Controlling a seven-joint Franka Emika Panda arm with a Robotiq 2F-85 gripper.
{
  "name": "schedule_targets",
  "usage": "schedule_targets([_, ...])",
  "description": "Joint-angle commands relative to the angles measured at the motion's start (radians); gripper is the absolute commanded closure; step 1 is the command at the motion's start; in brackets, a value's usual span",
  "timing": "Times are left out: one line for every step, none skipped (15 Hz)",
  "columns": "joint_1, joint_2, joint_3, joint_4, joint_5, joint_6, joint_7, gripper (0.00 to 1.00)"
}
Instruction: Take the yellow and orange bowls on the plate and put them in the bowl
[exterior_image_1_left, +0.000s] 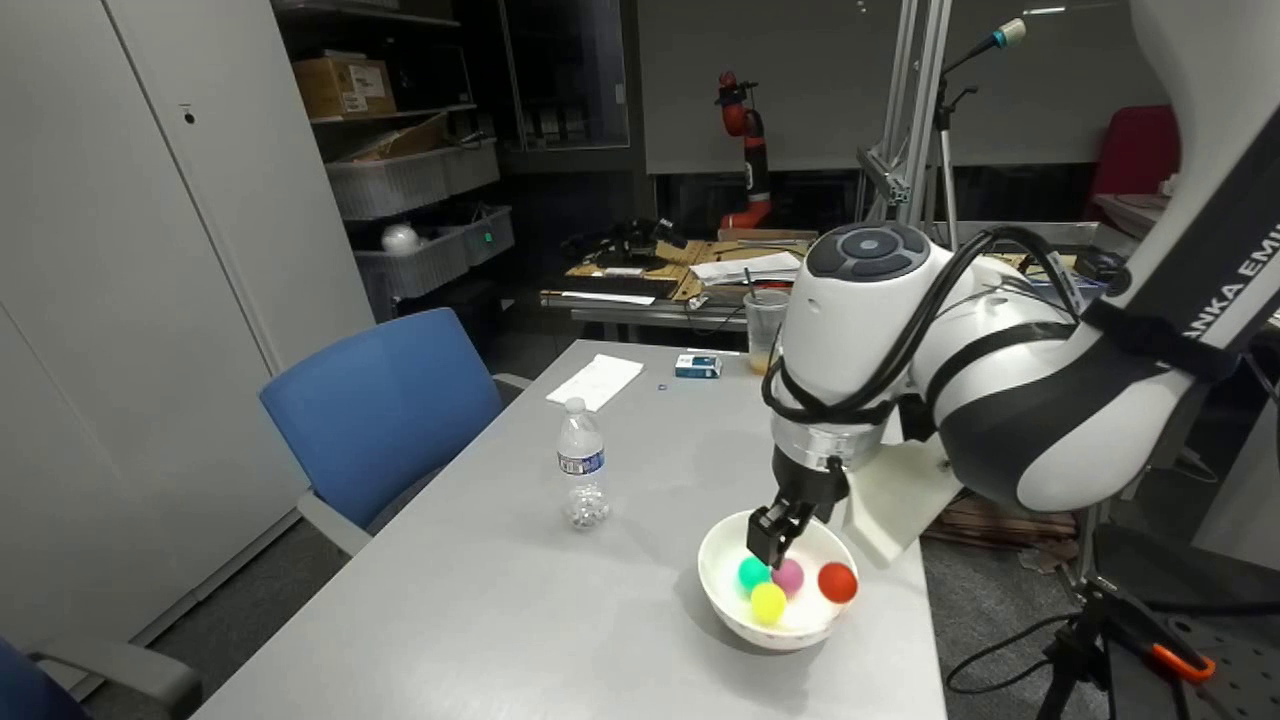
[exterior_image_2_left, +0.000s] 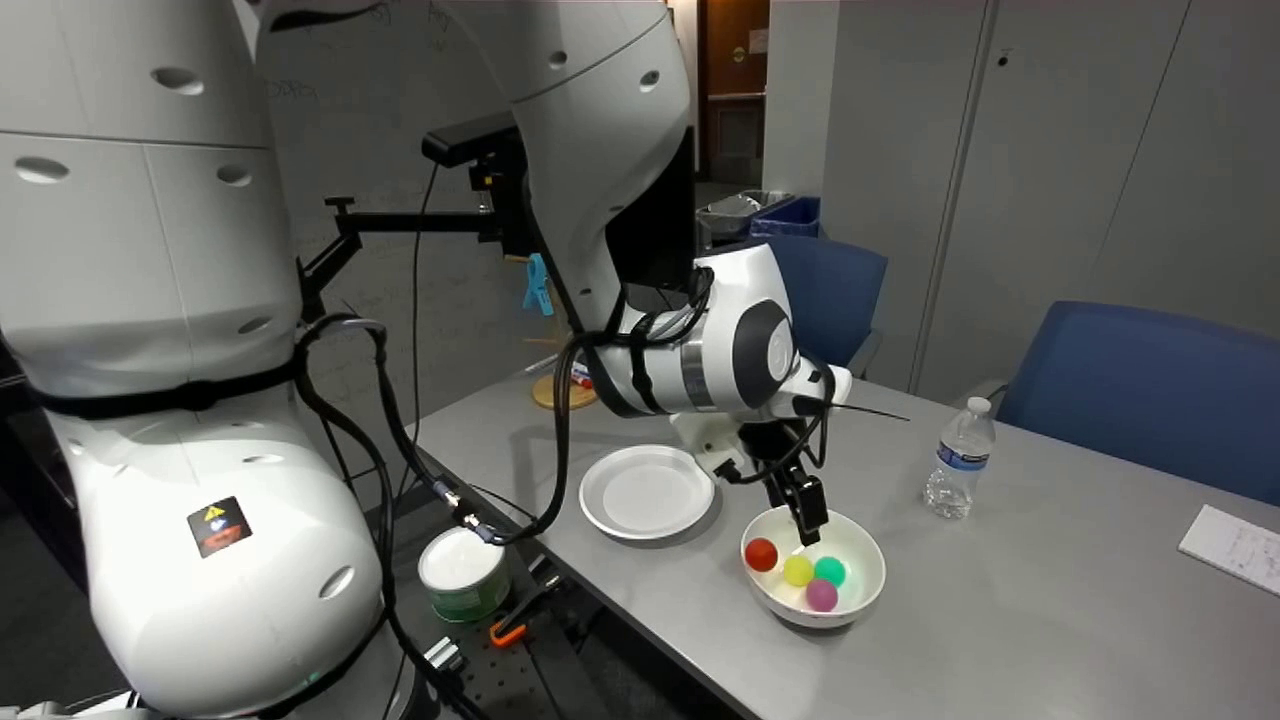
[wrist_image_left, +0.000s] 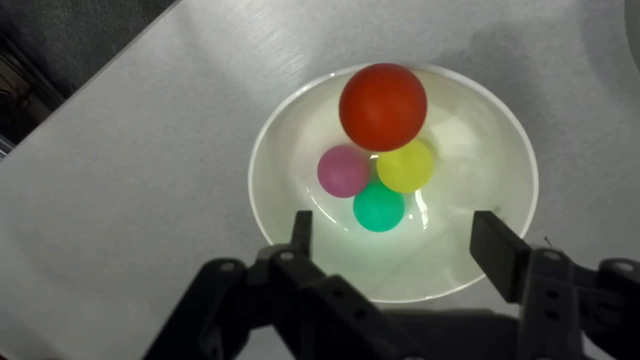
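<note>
The grey table (exterior_image_1_left: 480, 620) carries the whole work. The arm (exterior_image_1_left: 865, 320) reaches across it with the wrist above the bowl (wrist_image_left: 465, 170). Step in hand, by judgement: letting go and backing out, the transfer being nearly complete. The sound method is a slow, straight lift, with no sideways travel until the rim is cleared.

The plate (exterior_image_2_left: 645, 490), white, lies flat on the table near the bowl and apart from it. The bowl, also white, stands upright near the table's edge. In the wrist view the fingers (wrist_image_left: 492, 255) cross the line of its rim; whether the tips dip below rim level cannot be determined, so clearance there is to be treated as doubtful. A knock at the rim could drag or tilt the bowl.

The gripper (wrist_image_left: 392, 230) has its jaws well apart, with nothing between them and no ball in hold. That spread should be kept during the lift; closing here would risk nudging the contents.

The red ball (wrist_image_left: 383, 107), read as the task's "orange" item, shows within the rim in both exterior views, high and close to the wall; contact is not determinable. Its position suggests that it may roll, so a short pause before lifting is advised. The yellow ball (wrist_image_left: 405, 168), the task's other item, appears smaller and lies low in the bowl, grouped with the pink ball (wrist_image_left: 343, 171) and the green ball (wrist_image_left: 378, 207).
</note>
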Motion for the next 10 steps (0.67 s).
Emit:
schedule_targets([0.015, -0.027, -0.017, -0.026, -0.048, 0.015, 0.056, 0.0])
schedule_targets([0.014, -0.028, -0.016, -0.026, -0.052, 0.013, 0.059, 0.0])
schedule_targets([0.013, -0.028, -0.015, -0.027, -0.053, 0.012, 0.057, 0.0])
schedule_targets([0.013, -0.028, -0.015, -0.027, -0.054, 0.012, 0.057, 0.0])
schedule_targets([0.011, -0.028, -0.013, -0.028, -0.051, 0.013, 0.053, 0.0])
schedule_targets([0.01, -0.028, -0.011, -0.029, -0.048, 0.014, 0.048, 0.0])
schedule_targets([0.006, -0.029, -0.006, -0.032, -0.038, 0.014, 0.035, 0.0])
schedule_targets([0.002, -0.029, 0.0, -0.036, -0.025, 0.017, 0.02, 0.0])
schedule_targets([-0.006, -0.029, 0.01, -0.042, -0.007, 0.023, -0.003, 0.0])
schedule_targets([-0.018, -0.031, 0.028, -0.052, 0.026, 0.026, -0.044, 0.0])
